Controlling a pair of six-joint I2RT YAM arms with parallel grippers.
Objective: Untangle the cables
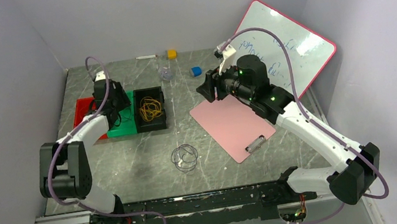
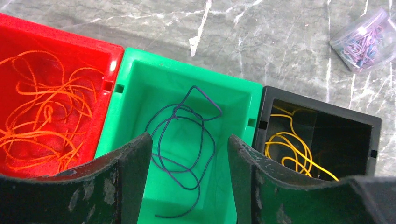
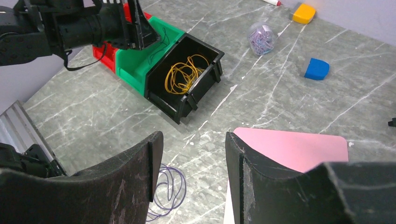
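- Nearest the arm bases, a dark cable coil [image 1: 184, 157] lies loose on the table [image 1: 132, 157], well apart from everything else. It is a few overlapping rings, roughly round, so it has no real long axis. I cannot make out its ends.
- Likely it handles as very light, limp and a little springy, and thin enough to slide out of a loose pinch. The best hold looks like a single strand on the outer edge of a ring, not a crossing where several strands stack.
- Above the table, near the back edge of the pink clipboard [image 3: 299, 149], hangs the right gripper [image 3: 189, 179]. Its fingers are spread with nothing between them.
- Farther back, the red bin [image 2: 107, 60], green bin [image 2: 140, 65] and black bin [image 2: 369, 126] stand touching in a row, each holding one colour.
- Over the green bin hovers the left gripper [image 2: 189, 182], also spread and empty. The dark blue cable [image 2: 187, 140] lies below it on the bin floor. In the wrist view it stretches top to bottom, with a kinked peak at the top and a free tail at the bottom; that tail seems the easiest hold.
- In the red bin, the orange cable [image 2: 46, 116] is the most snarled, with many crossings and no clear direction; I would expect snagging.
- In the black bin, the yellow cable [image 3: 184, 74] sits in tidier oval loops.
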